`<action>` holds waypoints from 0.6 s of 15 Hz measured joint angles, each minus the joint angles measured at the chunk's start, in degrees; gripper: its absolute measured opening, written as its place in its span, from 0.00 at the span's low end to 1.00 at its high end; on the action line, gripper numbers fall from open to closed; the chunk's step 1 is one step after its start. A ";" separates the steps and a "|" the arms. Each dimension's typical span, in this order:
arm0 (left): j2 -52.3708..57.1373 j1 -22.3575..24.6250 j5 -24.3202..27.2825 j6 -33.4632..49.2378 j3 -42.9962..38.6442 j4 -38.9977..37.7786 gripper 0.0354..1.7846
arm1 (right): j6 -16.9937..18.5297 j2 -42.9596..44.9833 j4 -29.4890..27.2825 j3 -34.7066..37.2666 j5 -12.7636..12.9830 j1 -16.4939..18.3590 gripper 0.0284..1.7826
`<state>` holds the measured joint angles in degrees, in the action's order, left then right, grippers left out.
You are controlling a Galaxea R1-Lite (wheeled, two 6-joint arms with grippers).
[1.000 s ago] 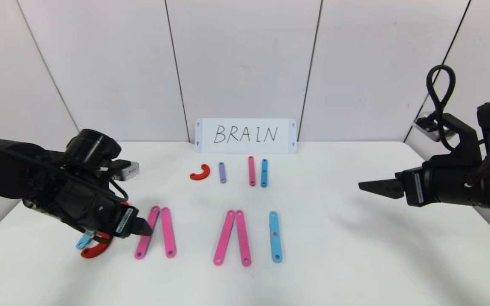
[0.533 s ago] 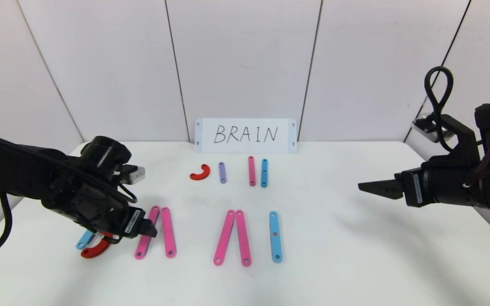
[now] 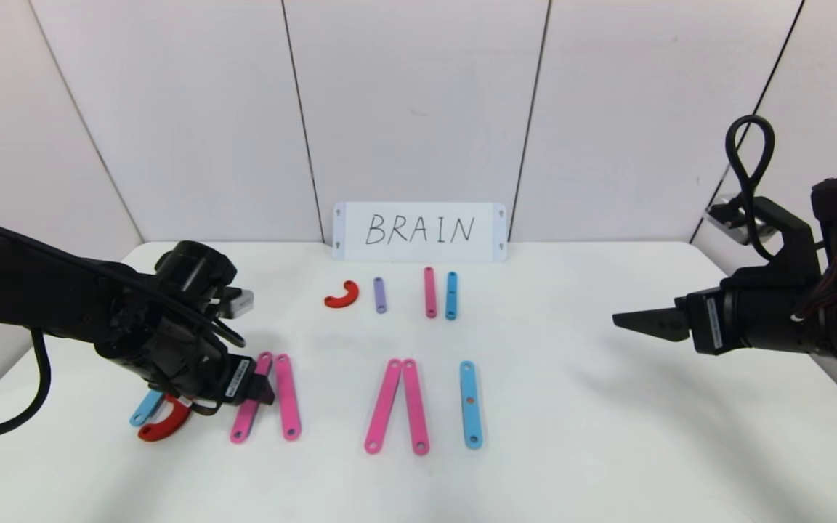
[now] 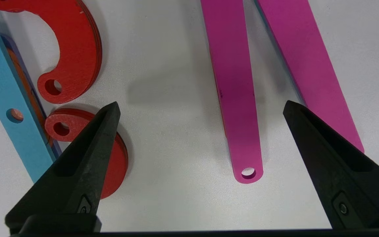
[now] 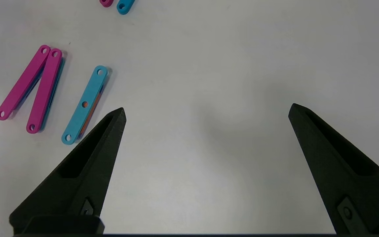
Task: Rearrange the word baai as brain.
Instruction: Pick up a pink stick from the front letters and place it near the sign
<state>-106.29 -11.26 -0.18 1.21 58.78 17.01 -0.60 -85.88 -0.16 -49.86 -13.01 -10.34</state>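
My left gripper (image 4: 199,108) fingers spread empty over thin, stiff, light flat pink plastic bar (image 4: 234,92), frame centre; pinch long edges.

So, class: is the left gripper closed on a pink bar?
No: the left gripper is open, and the pink bar lies free between its fingers.

Robotics laboratory test cell. A plain white worktop (image 3: 607,436) is enclosed at the rear and sides by bare white wall panels (image 3: 411,109) with dark vertical seams. A hand-lettered white card (image 3: 419,232) reading BRAIN stands against the rear panel, well beyond the left pincer (image 3: 262,392). Flat perforated plastic pieces (image 3: 397,407) lie in rows between the left pincer and the right pincer (image 3: 625,319). Both black arms carry exposed cabling (image 3: 751,156), typical of experimental apparatus.
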 joint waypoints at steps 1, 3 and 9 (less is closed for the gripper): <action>-0.29 0.00 -0.04 0.00 0.01 -0.11 0.93 | 0.02 0.00 -0.02 0.06 0.00 0.00 0.97; -0.85 0.00 0.00 0.00 0.04 -1.33 0.83 | 0.00 0.00 -0.02 0.11 0.00 0.00 0.97; -1.89 -0.55 0.00 0.24 0.20 -1.72 0.27 | 0.00 0.07 -0.02 0.20 0.00 0.00 0.97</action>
<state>-108.18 -11.81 -0.18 1.45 58.98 15.29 -0.60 -85.81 -0.18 -49.66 -13.01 -10.34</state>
